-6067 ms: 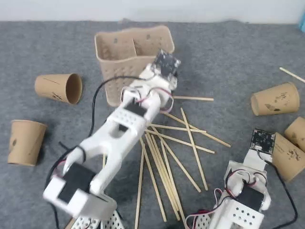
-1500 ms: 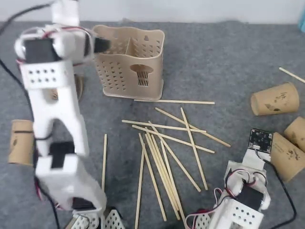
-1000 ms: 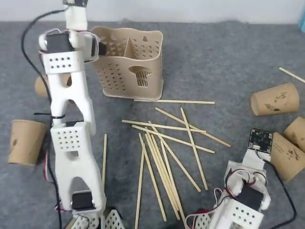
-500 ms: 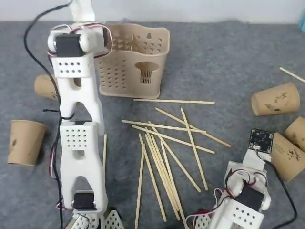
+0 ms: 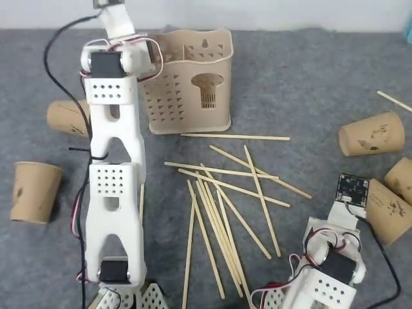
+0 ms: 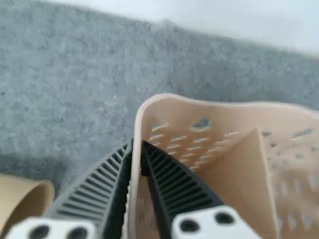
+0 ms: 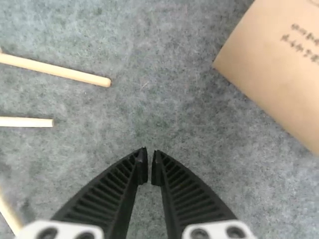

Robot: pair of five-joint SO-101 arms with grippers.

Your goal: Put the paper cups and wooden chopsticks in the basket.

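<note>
Basket, rim pinched in left tool

high: fixed overhead, looks steeply down on the whole desk | left wrist: close, looks along jaws at basket rim, far wall behind | right wrist: close, looks down past jaws onto desk beside cup | shared: high also sees basket and cup

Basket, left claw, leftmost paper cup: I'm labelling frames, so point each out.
basket (image 5: 183, 100), high view, perforated front wall
left claw (image 6: 137, 145), left wrist view, between tips pinching the basket rim
leftmost paper cup (image 5: 35, 192), high view, its side
</note>
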